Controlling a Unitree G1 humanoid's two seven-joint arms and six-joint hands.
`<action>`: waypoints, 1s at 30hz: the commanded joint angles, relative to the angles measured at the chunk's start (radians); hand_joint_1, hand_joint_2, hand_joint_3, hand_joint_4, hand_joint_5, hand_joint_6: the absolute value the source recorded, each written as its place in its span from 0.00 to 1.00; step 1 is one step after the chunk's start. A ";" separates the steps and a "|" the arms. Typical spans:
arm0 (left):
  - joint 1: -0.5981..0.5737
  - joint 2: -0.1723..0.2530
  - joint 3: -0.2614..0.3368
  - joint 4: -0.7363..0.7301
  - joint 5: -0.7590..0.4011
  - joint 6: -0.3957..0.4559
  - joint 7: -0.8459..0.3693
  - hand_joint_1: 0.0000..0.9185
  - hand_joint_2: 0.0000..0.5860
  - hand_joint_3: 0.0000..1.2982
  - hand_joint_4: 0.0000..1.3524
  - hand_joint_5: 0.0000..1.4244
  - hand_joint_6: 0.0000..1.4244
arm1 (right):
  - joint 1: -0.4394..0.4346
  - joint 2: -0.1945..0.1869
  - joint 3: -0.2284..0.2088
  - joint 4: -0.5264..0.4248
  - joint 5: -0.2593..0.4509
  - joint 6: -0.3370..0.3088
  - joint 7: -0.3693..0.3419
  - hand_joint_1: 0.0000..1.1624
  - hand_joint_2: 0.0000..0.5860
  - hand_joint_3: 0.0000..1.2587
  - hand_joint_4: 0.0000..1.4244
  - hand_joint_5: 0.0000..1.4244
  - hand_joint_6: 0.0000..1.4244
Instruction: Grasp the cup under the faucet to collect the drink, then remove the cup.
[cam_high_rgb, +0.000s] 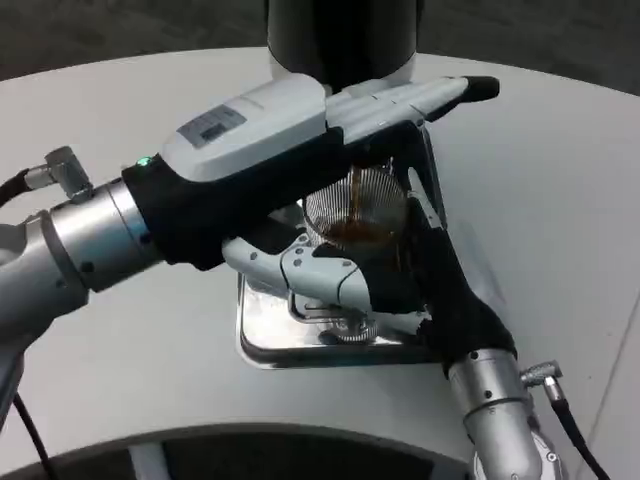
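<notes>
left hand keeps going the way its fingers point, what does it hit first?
Likely nothing nearby: the left hand points right, fingertips past the dispenser front, only bare table beyond and below. Depth is uncertain; it may already touch the dispenser.

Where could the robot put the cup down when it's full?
Bare white table lies right of the shiny drip tray, and more lies in front of it. The middle is crowded: the right hand holds the clear cup under the dark dispenser, with the left hand above.

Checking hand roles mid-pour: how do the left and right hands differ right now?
The left hand reaches out above the cup, fingers extended toward the dispenser; the right hand wraps the cup from below. The left shows its white back; the right shows mostly black. Both are over the metal drip tray.
</notes>
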 joint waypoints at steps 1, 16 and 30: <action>0.017 0.018 -0.004 0.011 0.003 -0.007 -0.013 0.00 0.20 0.00 0.00 0.03 0.03 | -0.017 0.006 0.007 0.041 0.012 -0.027 -0.009 0.61 0.34 0.00 0.00 0.00 0.00; 0.022 0.022 0.007 0.015 -0.007 0.004 -0.001 0.00 0.20 0.00 0.00 0.03 0.03 | -0.033 0.026 -0.004 0.109 0.039 -0.071 -0.055 0.65 0.35 0.00 0.04 0.04 0.05; 0.094 -0.037 0.168 0.011 -0.140 0.033 0.113 0.00 0.23 0.00 0.00 0.03 0.02 | -0.037 0.024 0.014 0.155 0.066 -0.102 -0.027 0.68 0.35 0.01 0.14 0.13 0.14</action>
